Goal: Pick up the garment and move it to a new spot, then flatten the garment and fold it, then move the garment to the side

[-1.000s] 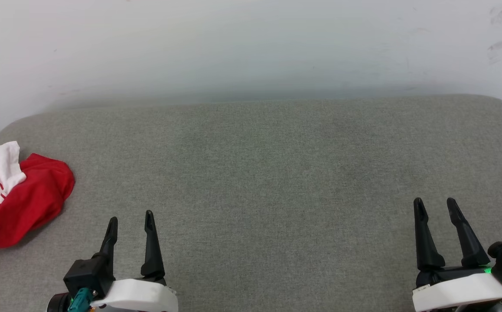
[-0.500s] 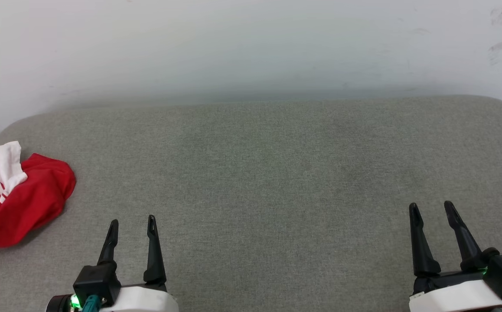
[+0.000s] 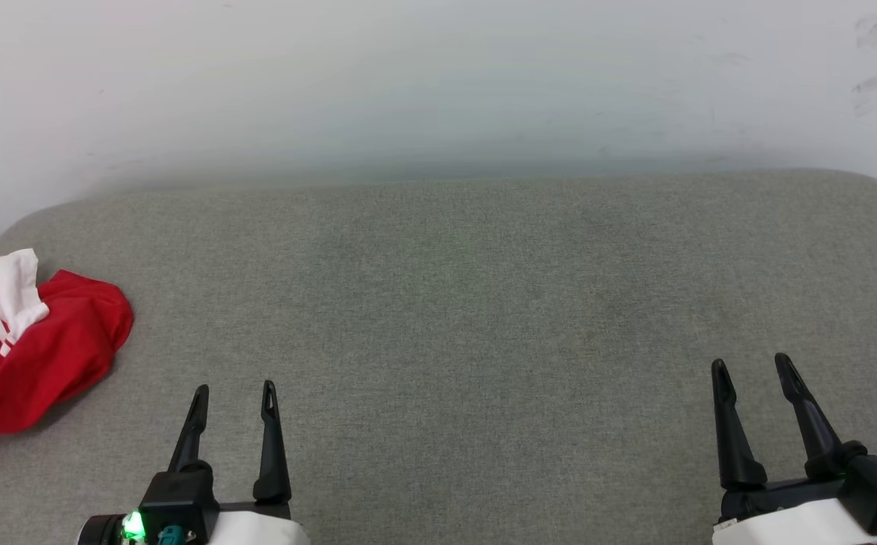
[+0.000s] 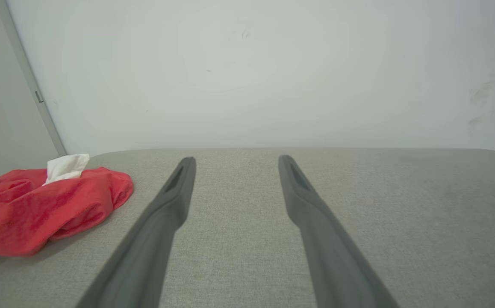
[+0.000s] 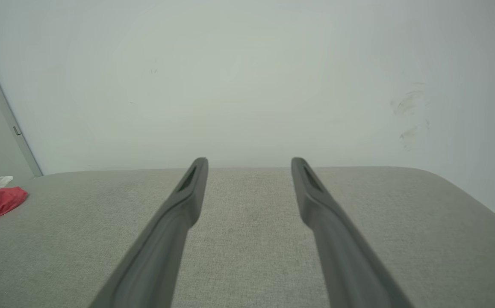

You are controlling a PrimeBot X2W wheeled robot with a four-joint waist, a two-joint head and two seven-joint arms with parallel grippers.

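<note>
Grey cushion, garment crumpled far L, door trim in wrist views

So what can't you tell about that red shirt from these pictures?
- Head view: the shirt runs off the left edge, so its full shape is cut off.
- Head and left wrist views: it lies crumpled, and its own folds hide any print and the collar.
- Right wrist view: it is a small patch at the left edge, too small for detail.
</note>
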